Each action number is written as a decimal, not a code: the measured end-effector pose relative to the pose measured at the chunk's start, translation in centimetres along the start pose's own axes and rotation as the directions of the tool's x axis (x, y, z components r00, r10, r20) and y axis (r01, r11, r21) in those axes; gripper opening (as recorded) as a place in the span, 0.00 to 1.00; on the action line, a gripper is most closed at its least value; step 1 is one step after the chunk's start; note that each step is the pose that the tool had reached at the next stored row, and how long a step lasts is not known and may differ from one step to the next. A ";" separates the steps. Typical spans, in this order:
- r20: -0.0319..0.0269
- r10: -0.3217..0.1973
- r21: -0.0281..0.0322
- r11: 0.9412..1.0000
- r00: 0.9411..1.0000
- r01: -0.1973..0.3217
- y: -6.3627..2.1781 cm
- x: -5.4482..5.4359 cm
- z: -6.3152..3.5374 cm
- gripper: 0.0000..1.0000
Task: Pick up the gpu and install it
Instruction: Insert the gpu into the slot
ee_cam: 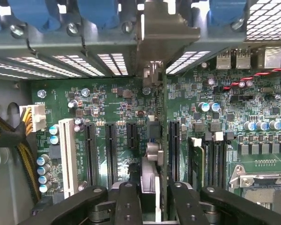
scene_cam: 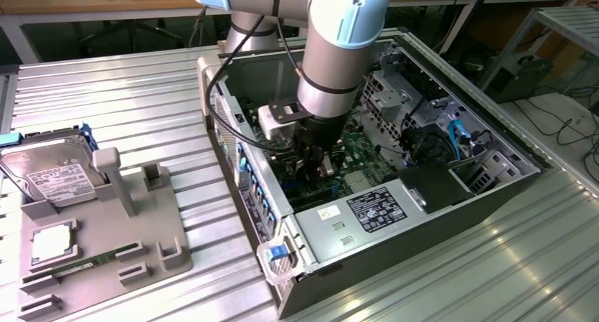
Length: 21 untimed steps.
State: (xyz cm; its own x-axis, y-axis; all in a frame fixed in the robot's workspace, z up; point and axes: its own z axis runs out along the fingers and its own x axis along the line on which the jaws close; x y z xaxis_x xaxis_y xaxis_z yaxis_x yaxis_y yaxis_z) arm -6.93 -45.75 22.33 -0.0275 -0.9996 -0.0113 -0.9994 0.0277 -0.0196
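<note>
With the claw (ee_cam: 153,192) pinched shut on it, held the gpu (ee_cam: 152,171) up on its thin edge. Lined up over the green board (ee_cam: 112,101), likely to push straight down.

gpu (ee_cam: 155,154) – edge-on in gripper (scene_cam: 316,166) | inside case (scene_cam: 487,196) over motherboard (ee_cam: 117,101) | tray (scene_cam: 140,245) – exterior view's left

Exterior high, oblique; wrist close above motherboard (ee_cam: 112,108).

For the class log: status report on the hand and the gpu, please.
Hand inside the open computer case, shut on the gpu. Gpu edge-on, upright over the motherboard slots, bracket at the rear wall. No obstruction seen.
</note>
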 end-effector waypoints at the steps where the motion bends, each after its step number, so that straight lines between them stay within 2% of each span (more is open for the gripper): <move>1: 0.000 0.000 0.000 1.000 1.000 0.000 0.00 0.0 0.03 0.28; 6: 0.002 0.000 0.001 1.000 1.000 0.000 -0.02 0.0 -0.19 0.28; 8: 0.000 0.000 0.000 1.000 1.000 0.000 -0.02 0.0 -0.62 0.28; 21: 0.000 0.000 0.000 1.000 1.000 0.000 -0.02 0.0 -0.65 0.28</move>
State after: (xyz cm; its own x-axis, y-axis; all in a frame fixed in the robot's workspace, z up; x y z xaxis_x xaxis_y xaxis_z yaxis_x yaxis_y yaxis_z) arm -6.92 -45.75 22.97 -0.0274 -0.9996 -0.0118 -0.9994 0.0276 -0.0198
